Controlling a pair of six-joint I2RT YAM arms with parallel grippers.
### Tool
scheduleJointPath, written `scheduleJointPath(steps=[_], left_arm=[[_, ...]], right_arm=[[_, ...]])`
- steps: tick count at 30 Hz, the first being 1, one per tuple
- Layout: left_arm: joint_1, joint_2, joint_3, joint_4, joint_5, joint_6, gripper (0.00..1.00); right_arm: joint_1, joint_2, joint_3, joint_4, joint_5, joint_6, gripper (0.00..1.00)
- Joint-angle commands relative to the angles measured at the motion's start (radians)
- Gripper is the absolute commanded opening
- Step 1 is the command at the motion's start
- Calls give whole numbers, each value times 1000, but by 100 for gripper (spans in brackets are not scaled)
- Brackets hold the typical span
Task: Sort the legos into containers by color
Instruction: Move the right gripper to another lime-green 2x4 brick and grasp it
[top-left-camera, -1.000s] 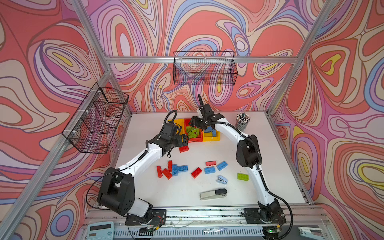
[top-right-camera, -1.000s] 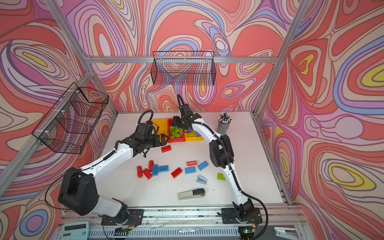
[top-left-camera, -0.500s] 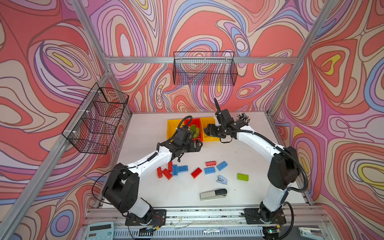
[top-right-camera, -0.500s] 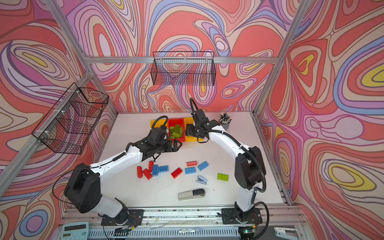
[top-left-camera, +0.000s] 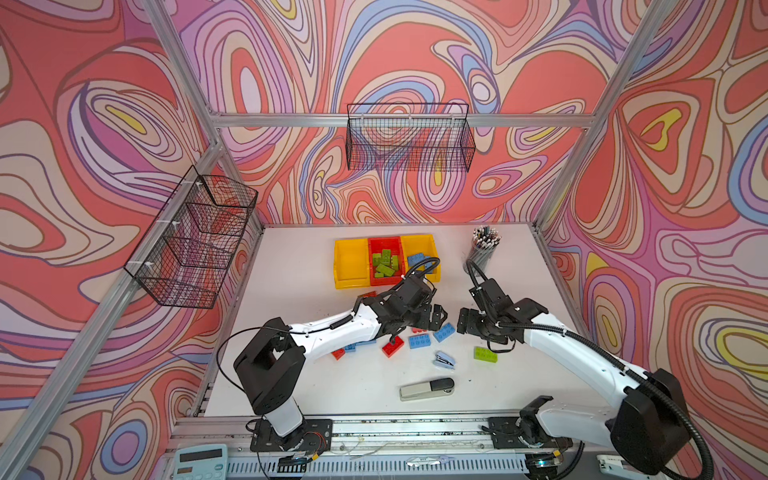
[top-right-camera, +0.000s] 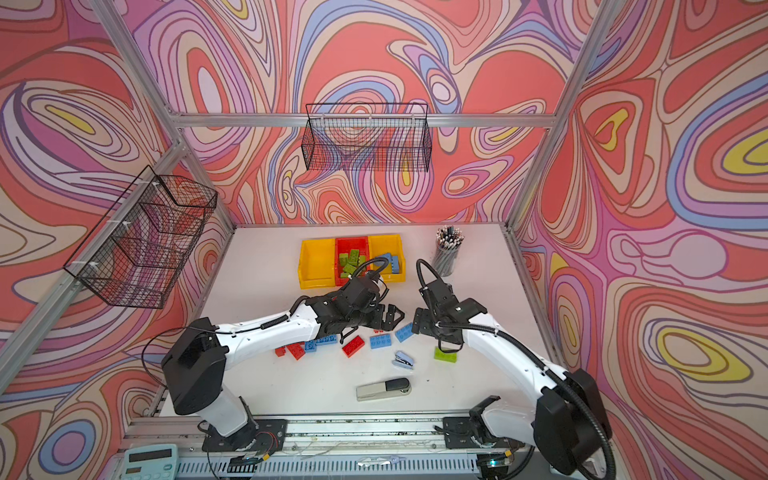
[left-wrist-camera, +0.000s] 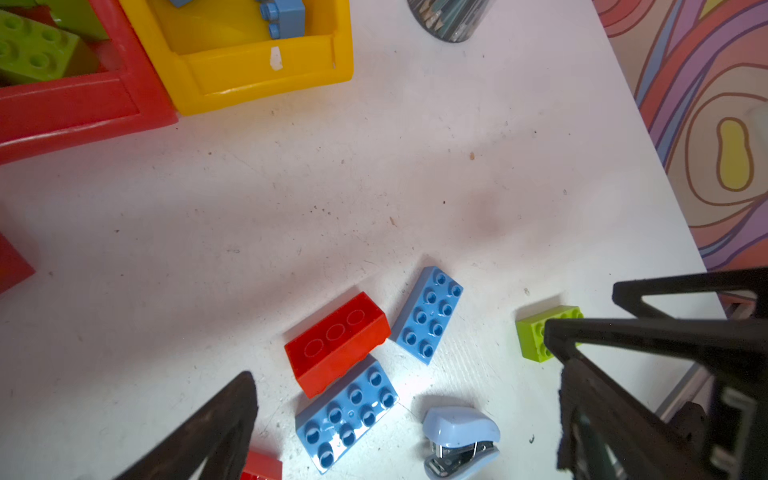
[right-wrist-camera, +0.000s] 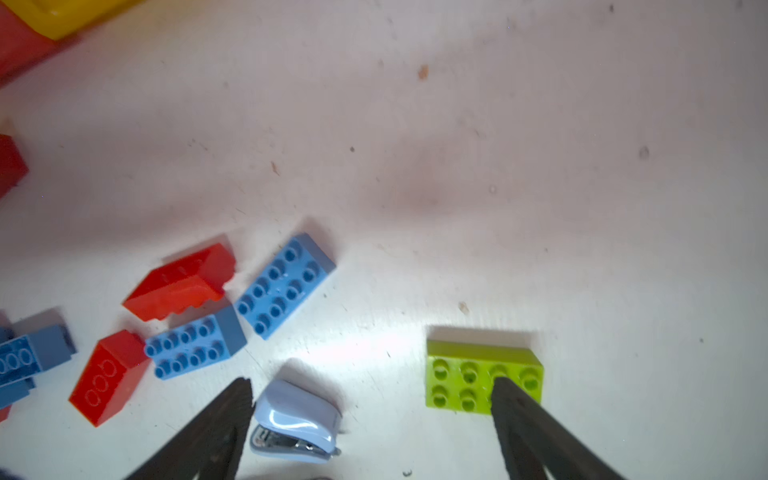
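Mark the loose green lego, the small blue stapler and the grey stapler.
green lego (right-wrist-camera: 461, 374), right wrist view, studded top.
small blue stapler (right-wrist-camera: 295, 415), right wrist view, rounded cover.
grey stapler (top-left-camera: 415, 392), in a top view, grey body.

Bright, even light; soft shadows; blurred wrist views.

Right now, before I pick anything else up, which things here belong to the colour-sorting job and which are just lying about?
Job:
- loose red bricks
- loose blue bricks
- lime green brick
- three joined bins

Lying about:
- light-blue stapler
- grey-and-black stapler
- pencil cup
- wire baskets
- calculator
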Motion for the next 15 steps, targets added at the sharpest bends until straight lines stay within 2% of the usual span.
scheduleJointPath(steps=[1,6,8,15], left_arm=[[-23,1,23,-14,-40,-29,100],[-49,-7,25,-21,-69,-36,100],[-53,-2,38,-23,-76,-33,100],[-55,14,60,-22,-95,-28,100]], right_arm=[[-5,-53,-82,-42,30,82,95],[-8,-85,-134,-34,50,85,97],[-17,-61,-128,-52,83,92,98],[-48,52,-136,-8,57,63,98]])
